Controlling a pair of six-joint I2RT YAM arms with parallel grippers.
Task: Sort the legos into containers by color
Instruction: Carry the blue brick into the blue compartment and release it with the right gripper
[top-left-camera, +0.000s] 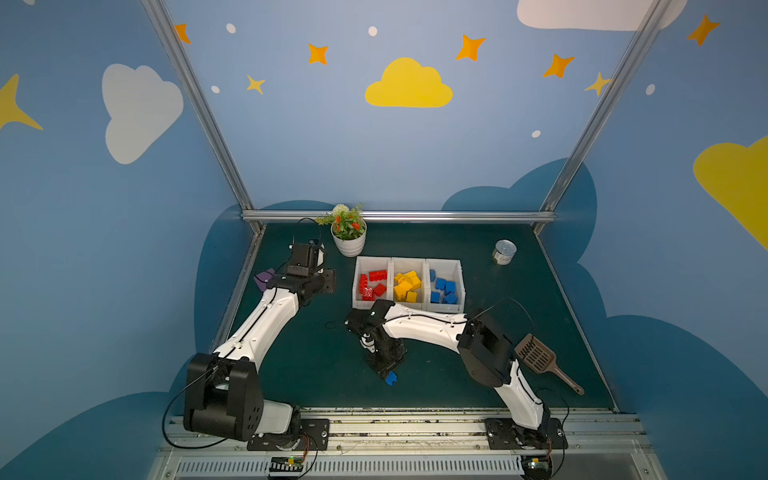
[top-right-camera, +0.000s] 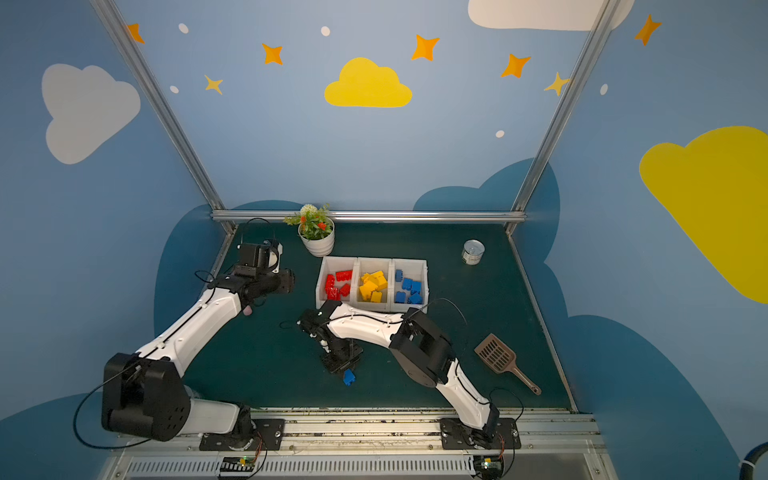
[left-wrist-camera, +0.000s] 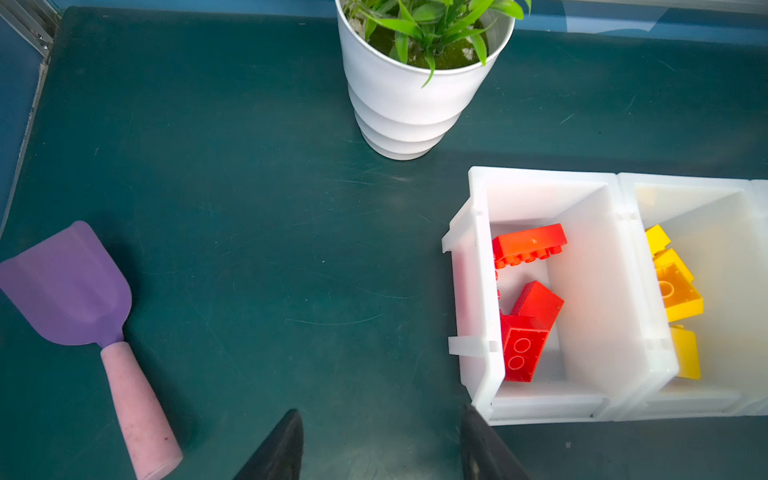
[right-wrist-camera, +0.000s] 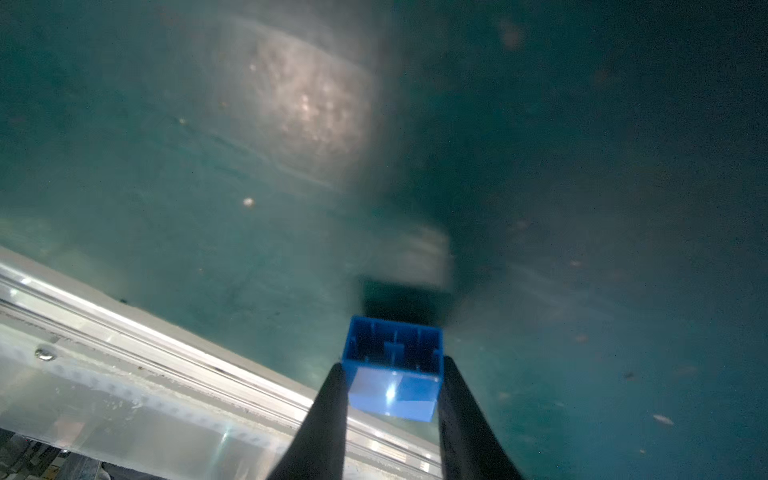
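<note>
My right gripper (right-wrist-camera: 392, 368) is shut on a small blue lego (right-wrist-camera: 394, 365) whose hollow underside is visible to the wrist camera. It is low over the green mat, near the front rail. Both top views show this blue lego (top-left-camera: 390, 378) (top-right-camera: 349, 377) at the right gripper's (top-left-camera: 386, 371) tips, in front of the containers. The three joined white containers (top-left-camera: 391, 260) hold red legos (top-left-camera: 372, 284), yellow legos (top-left-camera: 407, 286) and blue legos (top-left-camera: 444, 291), left to right. My left gripper (left-wrist-camera: 381, 415) is open and empty, beside the red container (left-wrist-camera: 478, 291).
A white flower pot (top-left-camera: 349, 241) stands behind the containers at the left. A silver can (top-left-camera: 504, 252) sits at the back right. A brown slotted scoop (top-left-camera: 540, 359) lies at the right, a purple scoop (left-wrist-camera: 70, 291) at the left edge. A metal rail (right-wrist-camera: 124, 345) borders the front.
</note>
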